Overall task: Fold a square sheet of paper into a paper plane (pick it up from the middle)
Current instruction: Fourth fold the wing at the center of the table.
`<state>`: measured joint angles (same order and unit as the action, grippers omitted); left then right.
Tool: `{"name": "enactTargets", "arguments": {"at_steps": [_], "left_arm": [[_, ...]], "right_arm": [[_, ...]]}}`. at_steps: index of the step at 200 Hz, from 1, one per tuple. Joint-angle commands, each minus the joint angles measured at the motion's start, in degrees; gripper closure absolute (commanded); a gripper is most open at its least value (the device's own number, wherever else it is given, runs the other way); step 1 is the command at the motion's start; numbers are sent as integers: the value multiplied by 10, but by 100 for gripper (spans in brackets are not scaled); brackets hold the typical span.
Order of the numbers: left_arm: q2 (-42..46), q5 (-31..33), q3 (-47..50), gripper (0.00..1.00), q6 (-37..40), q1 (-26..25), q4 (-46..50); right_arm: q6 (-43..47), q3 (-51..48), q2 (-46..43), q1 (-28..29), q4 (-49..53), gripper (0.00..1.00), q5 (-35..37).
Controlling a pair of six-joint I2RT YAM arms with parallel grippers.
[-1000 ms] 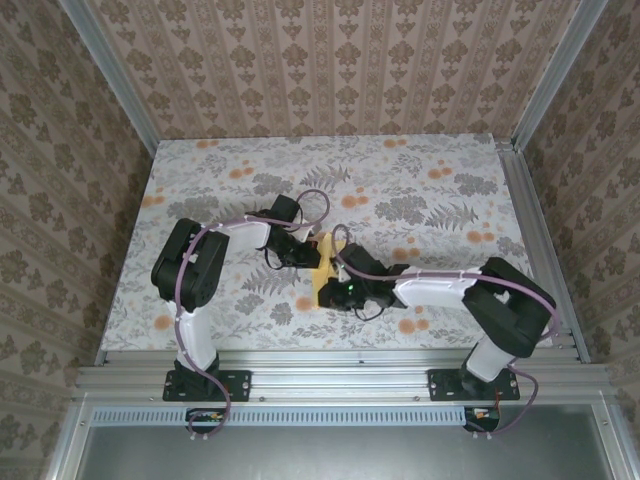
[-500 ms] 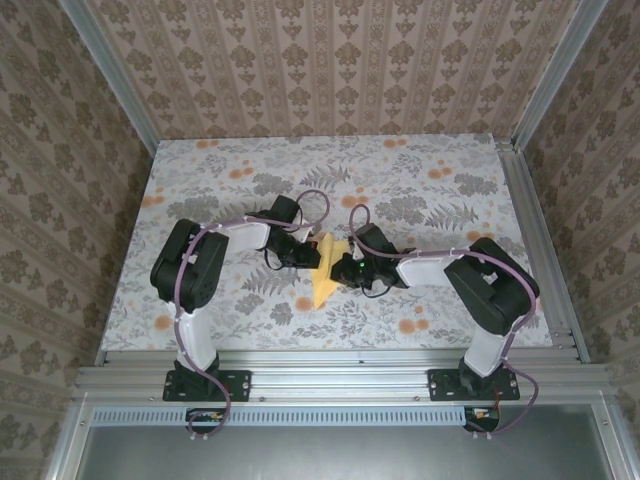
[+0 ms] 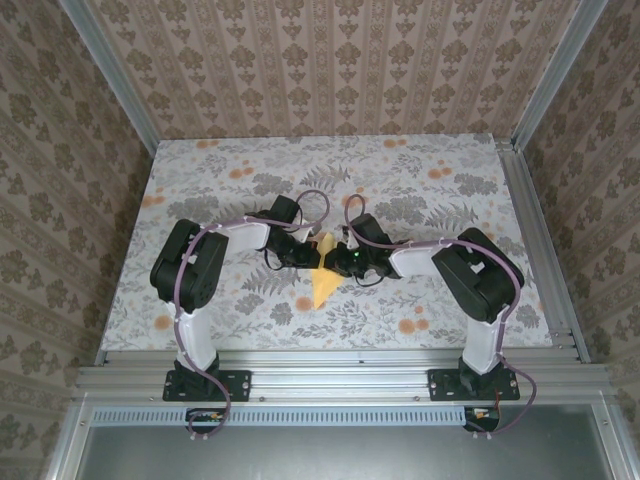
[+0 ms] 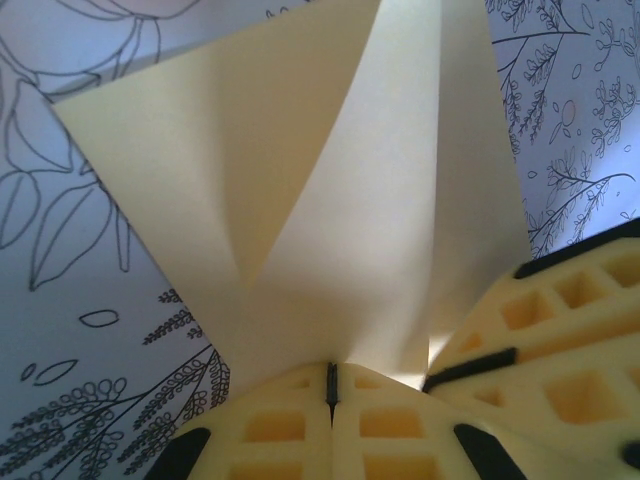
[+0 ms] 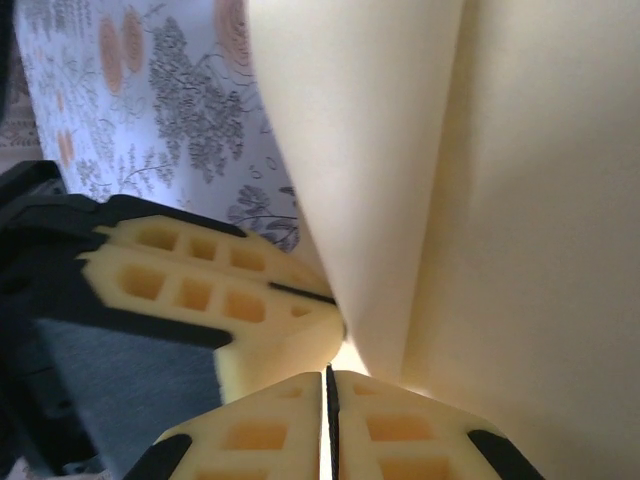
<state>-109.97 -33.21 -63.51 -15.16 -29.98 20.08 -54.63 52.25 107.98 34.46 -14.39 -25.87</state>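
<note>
In the middle of the flower-printed bench (image 3: 430, 170) the thin mustard-yellow sheet of paper (image 3: 320, 288) is partly folded. Its pointed end aims toward the near edge and its upper part is caught between the two arms. The left tool (image 4: 331, 385) is clamped tight on the gathered folds. The right tool (image 5: 328, 388) is closed on the paper from the other side, and the two tools almost touch. I take this close double grip as a way to pin one flap while the other is creased along the centre line. From the left wrist the paper fans away in raised panels, not yet pressed flat. Open bench lies all around it, and the patterned walls (image 3: 330, 60) stand well apart, so either arm has room to draw outward.
</note>
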Motion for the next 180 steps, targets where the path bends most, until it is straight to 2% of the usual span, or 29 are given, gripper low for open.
{"name": "enactTargets", "arguments": {"at_steps": [1,51,143,180], "left_arm": [[-12,58,10,96,12,2,20],[-4,49,6,96,12,2,20],[59,20,-40,90,-11,1,23],[113,25,-5,90,-29,-11,24]], "right_arm": [[5,14,18,-6,19,86,1],[35,32,34,-8,88,86,40],[35,22,42,-8,88,86,33],[27,19,42,-7,76,86,22]]}}
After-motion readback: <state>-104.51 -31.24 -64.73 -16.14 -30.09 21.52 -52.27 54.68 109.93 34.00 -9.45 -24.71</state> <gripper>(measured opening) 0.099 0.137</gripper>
